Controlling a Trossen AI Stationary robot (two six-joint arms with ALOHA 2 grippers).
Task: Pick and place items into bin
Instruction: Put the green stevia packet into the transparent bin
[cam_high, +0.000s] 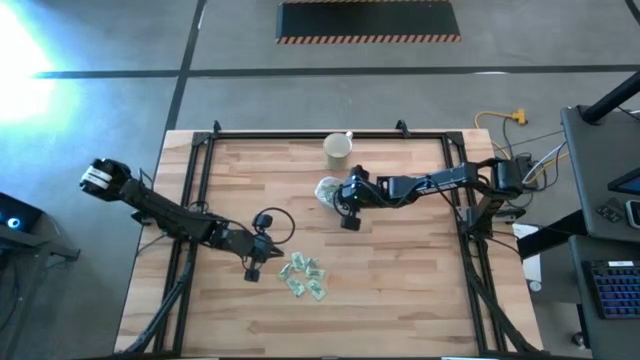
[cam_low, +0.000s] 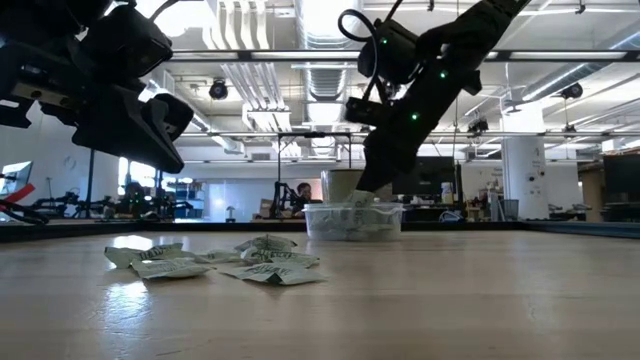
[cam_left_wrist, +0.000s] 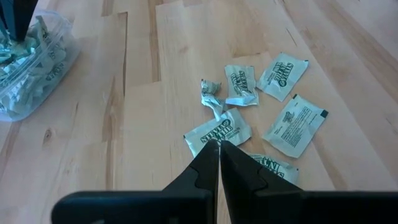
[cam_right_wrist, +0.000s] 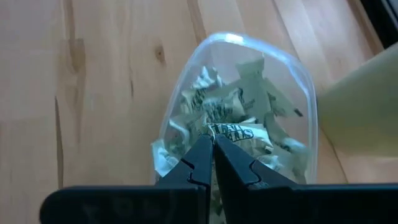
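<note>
Several pale-green-and-white packets (cam_high: 303, 278) lie loose on the wooden table; they also show in the low view (cam_low: 240, 262) and the left wrist view (cam_left_wrist: 273, 112). The clear bin (cam_high: 326, 190) stands on the table, holding many packets (cam_right_wrist: 236, 106). My left gripper (cam_left_wrist: 219, 144) is shut and empty, above the table beside the loose packets (cam_low: 170, 155). My right gripper (cam_right_wrist: 213, 142) is shut, its tips at the bin's open top (cam_low: 372, 190), right over a packet (cam_right_wrist: 230, 132) lying on the heap. My right gripper comes at the bin slanting down from the table's right side. Its shut tips stand at the edge of the top packet (cam_right_wrist: 219, 130) in the bin. Whether they pinch or touch that packet, I cannot tell.
A pale cream cup (cam_high: 338, 150) stands just behind the bin, toward the far edge. A dark frame (cam_high: 330, 133) runs along the table's far, left and right sides. Bare wood lies between the bin and the loose packets and toward the near edge.
</note>
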